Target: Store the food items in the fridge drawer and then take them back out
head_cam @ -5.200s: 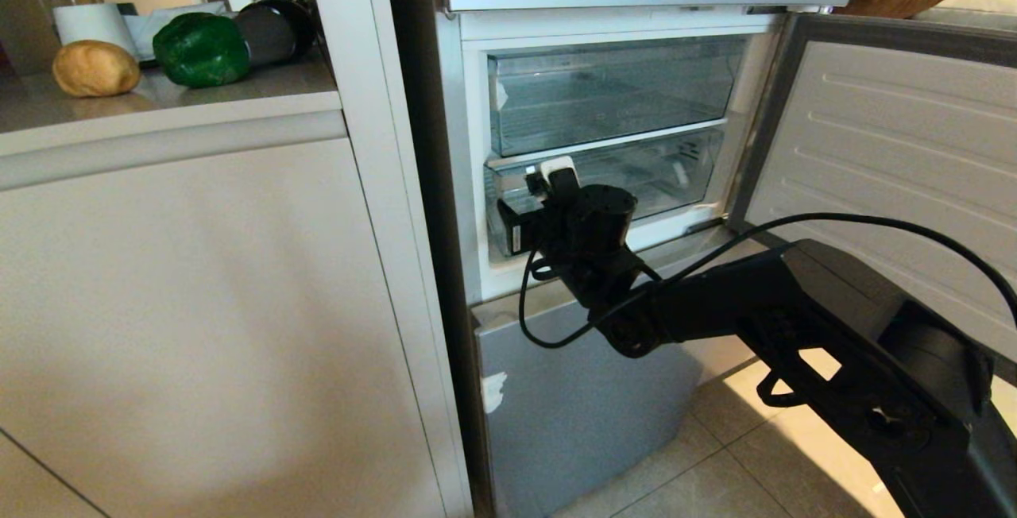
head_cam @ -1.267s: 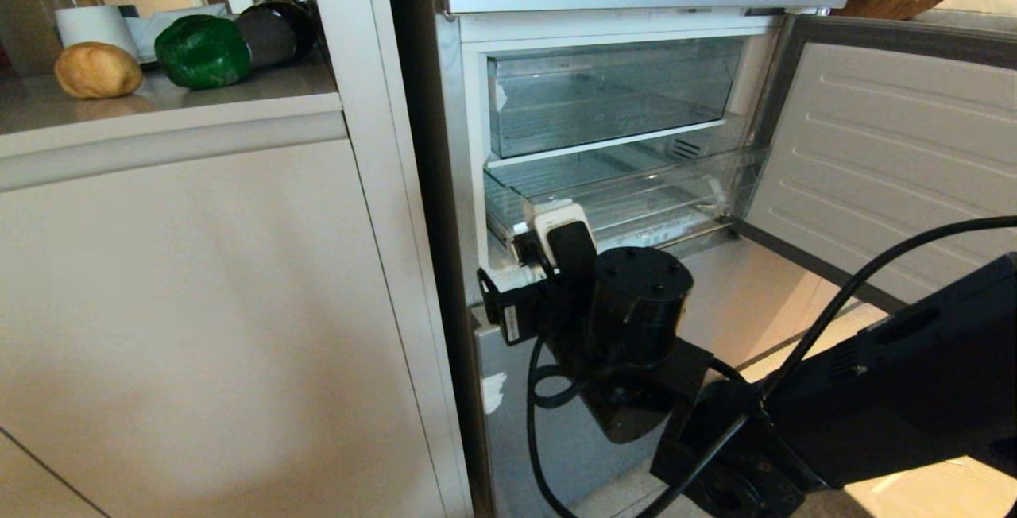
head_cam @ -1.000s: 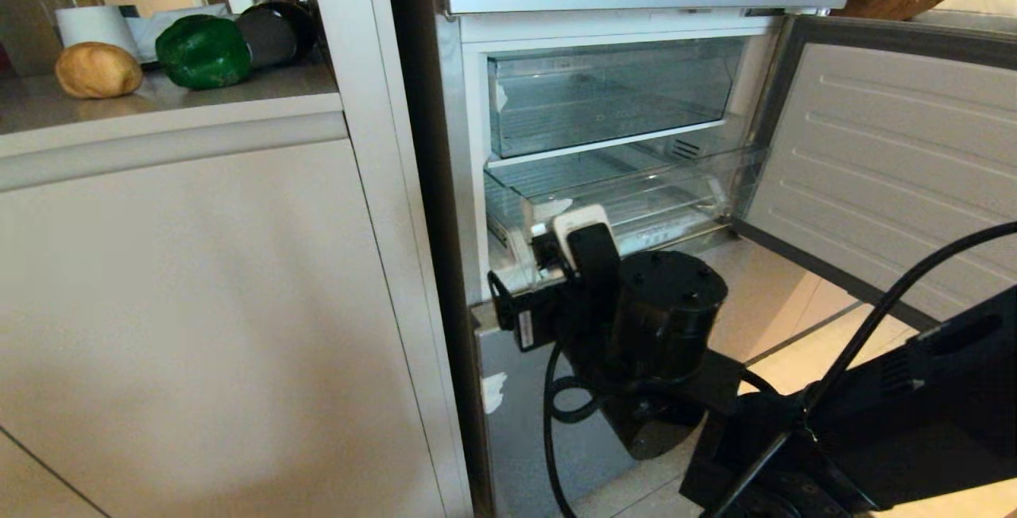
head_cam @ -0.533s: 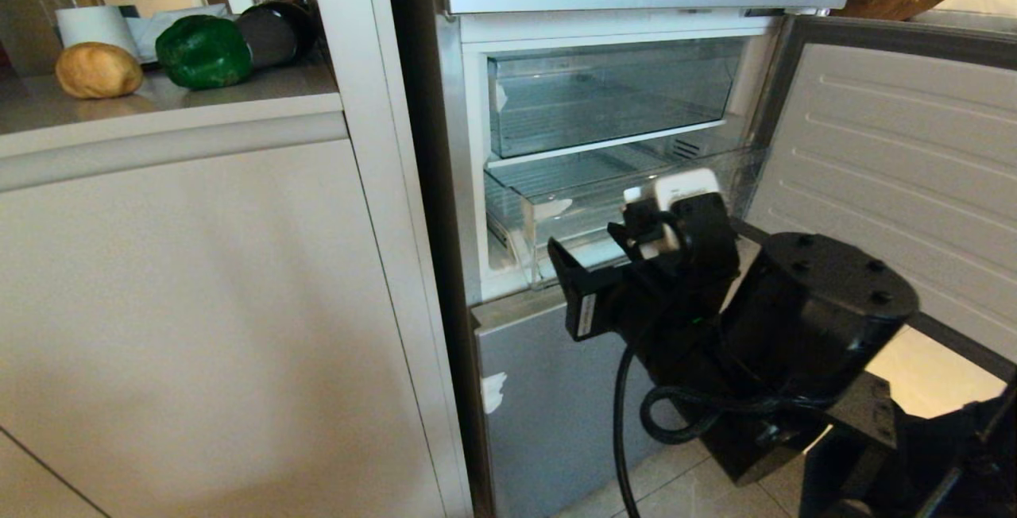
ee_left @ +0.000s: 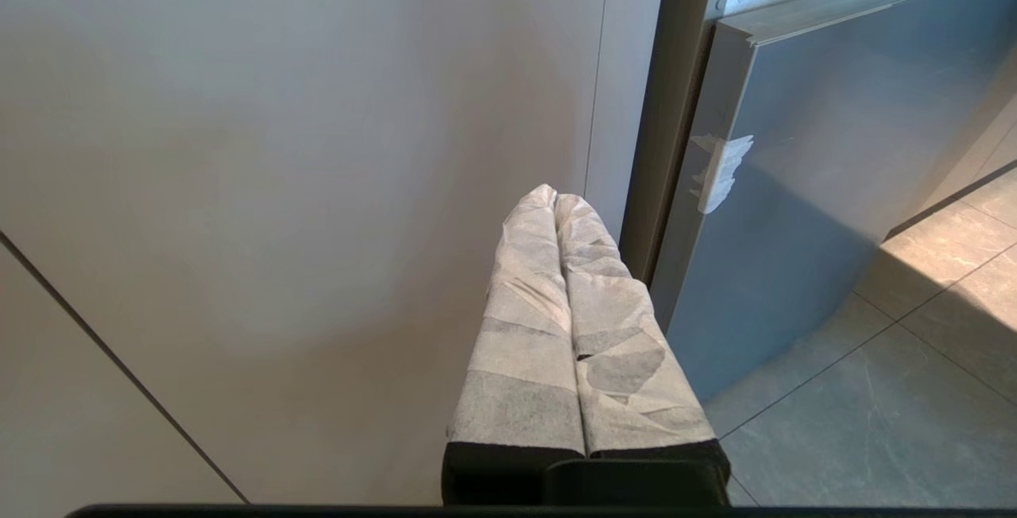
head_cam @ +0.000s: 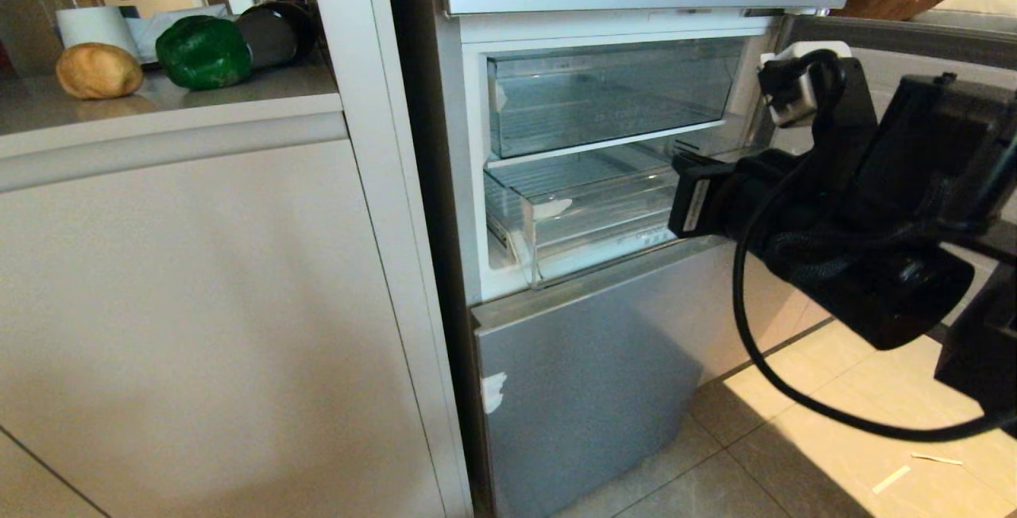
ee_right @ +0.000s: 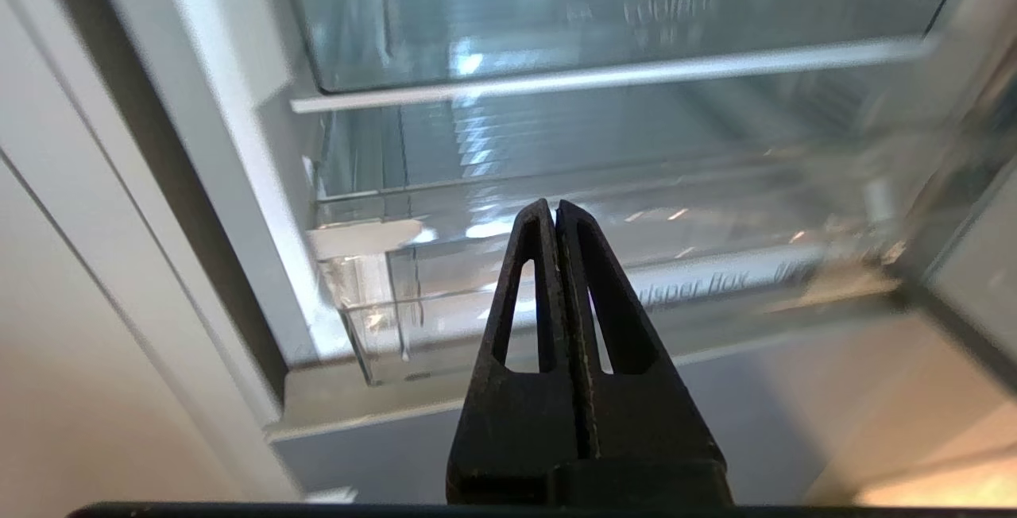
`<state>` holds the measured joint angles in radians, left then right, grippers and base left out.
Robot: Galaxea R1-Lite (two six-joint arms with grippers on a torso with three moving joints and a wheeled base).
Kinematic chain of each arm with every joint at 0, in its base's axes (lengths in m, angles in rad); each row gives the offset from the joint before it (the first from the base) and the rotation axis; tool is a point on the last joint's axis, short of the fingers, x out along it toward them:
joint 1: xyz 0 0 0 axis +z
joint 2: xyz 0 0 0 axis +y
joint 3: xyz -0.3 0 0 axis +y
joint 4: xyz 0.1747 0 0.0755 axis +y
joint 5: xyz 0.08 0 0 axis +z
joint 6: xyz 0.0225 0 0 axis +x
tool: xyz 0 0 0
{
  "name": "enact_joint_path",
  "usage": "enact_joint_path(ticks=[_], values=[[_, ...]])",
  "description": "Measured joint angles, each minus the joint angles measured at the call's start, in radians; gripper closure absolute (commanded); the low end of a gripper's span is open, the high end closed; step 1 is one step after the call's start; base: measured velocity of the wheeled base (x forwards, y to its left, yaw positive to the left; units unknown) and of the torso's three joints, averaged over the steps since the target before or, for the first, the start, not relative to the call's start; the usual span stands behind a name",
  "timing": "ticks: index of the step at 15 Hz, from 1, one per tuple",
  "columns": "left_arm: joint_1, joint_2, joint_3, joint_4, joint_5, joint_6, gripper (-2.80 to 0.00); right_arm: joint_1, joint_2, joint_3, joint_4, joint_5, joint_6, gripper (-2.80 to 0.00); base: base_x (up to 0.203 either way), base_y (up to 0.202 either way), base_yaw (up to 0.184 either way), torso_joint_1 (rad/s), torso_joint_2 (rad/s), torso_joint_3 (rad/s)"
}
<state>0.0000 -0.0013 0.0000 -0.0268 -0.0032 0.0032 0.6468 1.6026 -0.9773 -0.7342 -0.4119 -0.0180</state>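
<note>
Golden-brown roundish food lump [head_cam: 97,70] and glossy green bell pepper [head_cam: 203,51] lie side by side on the pale worktop [head_cam: 159,101], upper left in the head view, well apart from both sets of jaws. Clear plastic fridge drawer [head_cam: 592,224], the lower of two transparent bins, stands pulled partway out of the open compartment and holds nothing visible; the clear upper bin [head_cam: 612,93] likewise shows no contents. Right gripper [ee_right: 554,216], black, hangs in front of the pulled-out drawer, apart from it, jaws pressed together on nothing; in the head view its tips are visible beside the wrist housing. Left gripper [ee_left: 554,202], tape-wrapped, rests low beside the matte silver-blue lowest fridge front [ee_left: 826,184], jaws closed and empty. The open fridge door [head_cam: 898,33] is largely hidden behind the right arm.
</note>
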Motion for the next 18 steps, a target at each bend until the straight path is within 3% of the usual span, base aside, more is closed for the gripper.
enact_joint_path(ticks=[3, 5, 13, 18], values=[[0.0, 0.0, 0.0, 0.0, 0.0, 0.0, 0.0, -0.131, -0.005, -0.15, 0.288, 0.176, 0.13, 0.0, 0.0, 0.0, 0.0, 0.0, 0.0, 0.0], [0.0, 0.0, 0.0, 0.0, 0.001, 0.0, 0.0, -0.216, 0.022, -0.215, 0.395, 0.287, 0.152, 0.0, 0.0, 0.0, 0.0, 0.0, 0.0, 0.0], [0.0, 0.0, 0.0, 0.0, 0.001, 0.0, 0.0, -0.381, 0.202, -0.414, 0.483, 0.556, 0.145, 0.0, 0.0, 0.0, 0.0, 0.0, 0.0, 0.0], [0.0, 0.0, 0.0, 0.0, 0.0, 0.0, 0.0, -0.408, 0.329, -0.58, 0.523, 0.585, 0.135, 0.0, 0.0, 0.0, 0.0, 0.0, 0.0, 0.0]])
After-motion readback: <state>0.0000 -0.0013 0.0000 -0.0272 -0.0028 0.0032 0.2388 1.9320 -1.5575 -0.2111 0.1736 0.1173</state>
